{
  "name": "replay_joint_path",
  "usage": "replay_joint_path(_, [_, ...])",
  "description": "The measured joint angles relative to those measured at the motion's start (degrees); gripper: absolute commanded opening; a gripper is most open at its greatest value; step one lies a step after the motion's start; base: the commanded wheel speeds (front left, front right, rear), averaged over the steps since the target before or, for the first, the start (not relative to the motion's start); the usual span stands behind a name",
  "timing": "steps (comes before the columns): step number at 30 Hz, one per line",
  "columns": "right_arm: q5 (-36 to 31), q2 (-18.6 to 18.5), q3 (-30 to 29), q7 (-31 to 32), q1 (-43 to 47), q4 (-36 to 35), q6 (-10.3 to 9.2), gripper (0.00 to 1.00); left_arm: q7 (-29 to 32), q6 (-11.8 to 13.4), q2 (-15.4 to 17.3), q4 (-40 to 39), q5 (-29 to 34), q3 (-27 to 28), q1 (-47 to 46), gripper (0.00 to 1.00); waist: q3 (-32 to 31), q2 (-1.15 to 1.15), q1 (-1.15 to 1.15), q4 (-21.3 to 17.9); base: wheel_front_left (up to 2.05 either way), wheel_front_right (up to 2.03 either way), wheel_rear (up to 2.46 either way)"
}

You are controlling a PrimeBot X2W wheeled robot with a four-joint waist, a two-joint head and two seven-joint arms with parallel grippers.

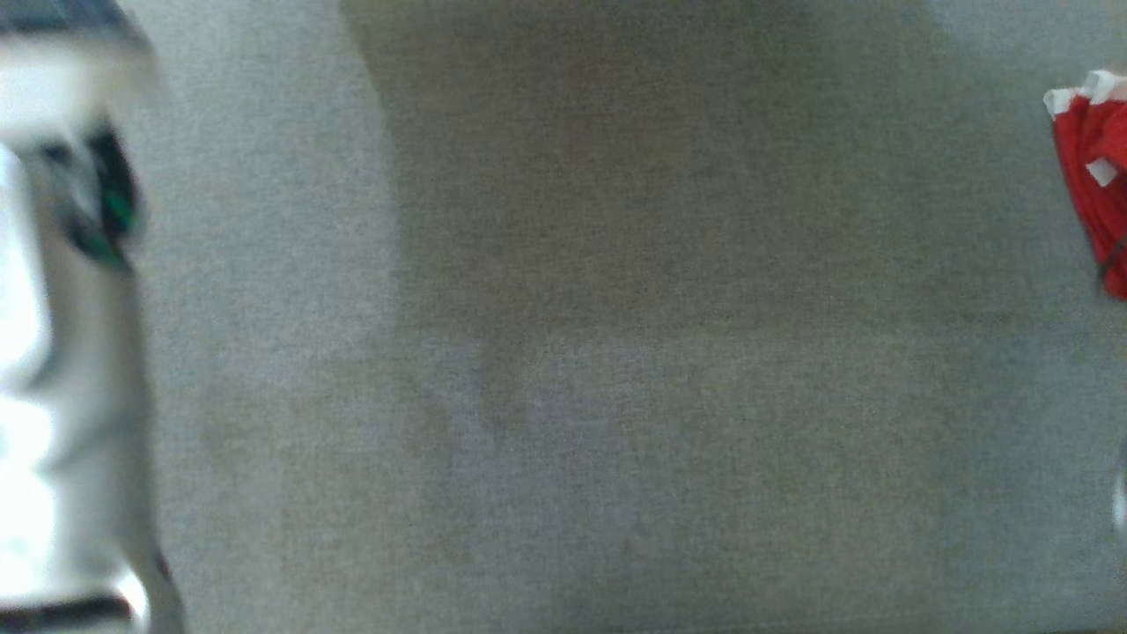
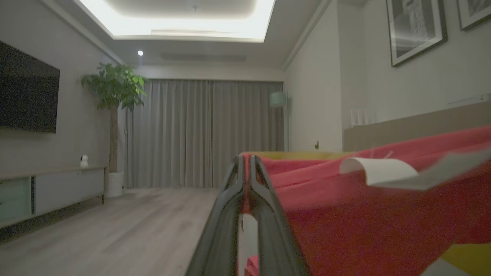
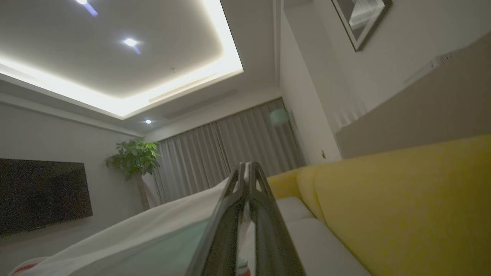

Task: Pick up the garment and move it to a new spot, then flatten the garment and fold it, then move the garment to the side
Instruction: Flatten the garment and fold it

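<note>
Garment [image 2: 364,214], red with white trim, is stretching taut from the left gripper [image 2: 245,161] across the right half of the left wrist view, a curled white flap [image 2: 378,168] lying on its upper edge. In the head view, a separate red and white garment is showing at the far right edge, over a grey fabric surface [image 1: 616,352], while a blurred pale forearm [image 1: 62,352] is rising along the left edge. A yellow sofa [image 3: 402,214] with a pale seat is running beside the right gripper [image 3: 245,168]. Grey curtains [image 2: 199,134] are covering the far wall, with a dark television [image 2: 27,92] mounted on the side wall and a leafy potted plant [image 2: 113,88] standing between them. Both left fingers are pressing together on red cloth. The right fingers are likewise pinching together, with pale cloth of the garment draping away from them.
</note>
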Motion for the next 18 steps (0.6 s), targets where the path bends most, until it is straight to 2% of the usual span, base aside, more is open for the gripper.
replay_joint_path(2, [1.8, -0.2, 1.4, 0.0, 9.3, 1.5, 0.00, 0.00, 0.0, -1.5, -2.5, 4.4, -0.2, 0.4, 7.7, 0.00, 0.7, 0.00, -0.02, -0.4, 0.00, 0.00, 0.00])
replay_joint_path(8, [7.4, -0.6, 4.3, 0.1, 21.7, 3.0, 0.00, 0.00, 0.3, -3.8, -8.2, 10.7, -1.3, 1.9, 18.6, 0.00, 0.5, 0.00, -0.05, -0.5, 0.00, 0.00, 0.00])
replay_joint_path(13, [11.9, -0.8, 6.0, 0.1, 31.2, 2.2, 0.00, 0.00, 0.3, -4.5, -10.4, 13.4, -2.2, 3.2, 26.4, 0.00, 0.3, 0.00, -0.03, -0.4, 0.00, 0.00, 0.00])
replay_joint_path(18, [13.5, -0.6, 6.0, 0.1, 41.5, 0.1, 0.00, 0.00, 0.3, -5.0, -10.8, 13.0, -2.3, 4.1, 30.1, 0.00, -0.7, 0.00, -0.03, -0.3, 0.00, 0.00, 0.00])
